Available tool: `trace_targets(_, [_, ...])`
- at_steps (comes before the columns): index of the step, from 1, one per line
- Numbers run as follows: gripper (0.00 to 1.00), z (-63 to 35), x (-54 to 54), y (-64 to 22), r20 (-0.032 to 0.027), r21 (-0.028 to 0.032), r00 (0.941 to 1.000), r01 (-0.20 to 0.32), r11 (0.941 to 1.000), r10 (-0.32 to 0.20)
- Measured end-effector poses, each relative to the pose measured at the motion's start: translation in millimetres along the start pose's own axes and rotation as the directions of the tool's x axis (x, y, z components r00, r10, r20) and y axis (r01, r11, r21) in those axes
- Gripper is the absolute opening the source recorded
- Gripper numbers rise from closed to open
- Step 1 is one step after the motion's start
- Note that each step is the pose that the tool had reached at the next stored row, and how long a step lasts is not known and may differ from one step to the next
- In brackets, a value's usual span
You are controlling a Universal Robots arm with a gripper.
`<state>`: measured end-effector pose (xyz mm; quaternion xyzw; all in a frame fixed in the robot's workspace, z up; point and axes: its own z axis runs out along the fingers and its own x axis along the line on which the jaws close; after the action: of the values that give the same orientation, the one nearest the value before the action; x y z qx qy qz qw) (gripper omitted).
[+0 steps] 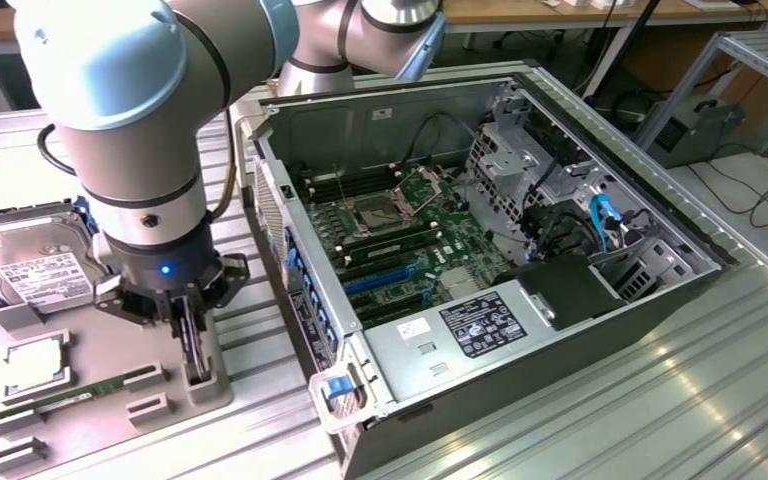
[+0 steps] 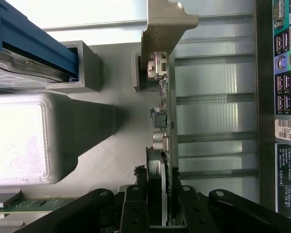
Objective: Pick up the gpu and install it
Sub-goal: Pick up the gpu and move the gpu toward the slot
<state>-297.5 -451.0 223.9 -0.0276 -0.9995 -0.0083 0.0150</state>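
The gpu (image 1: 196, 348) stands on edge in a slot of the grey parts holder (image 1: 157, 350) at the exterior view's left. My gripper (image 1: 191, 338) reaches straight down over it. In the wrist view the gpu (image 2: 171, 111) shows edge-on: a thin green board with small components, a silver end bracket (image 2: 166, 29) at its far end and the black fan housing (image 2: 155, 170) near me. Both black fingers (image 2: 136, 204) press against the card's two faces, so the gripper (image 2: 160, 206) is shut on it. The card's lower edge still rests in the holder.
The open computer case (image 1: 624, 180) lies right of the holder, its motherboard with blue card slots (image 1: 391, 275) exposed. On the holder sit a silver hard drive (image 1: 35, 265), a processor (image 1: 35, 365) and a memory stick (image 1: 77, 395). The case's rear port panel (image 2: 286, 63) is close beside the card.
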Motion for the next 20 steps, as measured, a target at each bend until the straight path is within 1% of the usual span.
trace_targets(8, [0.28, -9.1, 0.3, 0.2, -0.0001, 0.0001, 1.0000, 0.000, 1.0000, 0.000])
trace_targets(20, [0.28, -17.8, 0.5, 0.3, 0.0000, 0.0000, 1.0000, 0.000, 1.0000, 0.000])
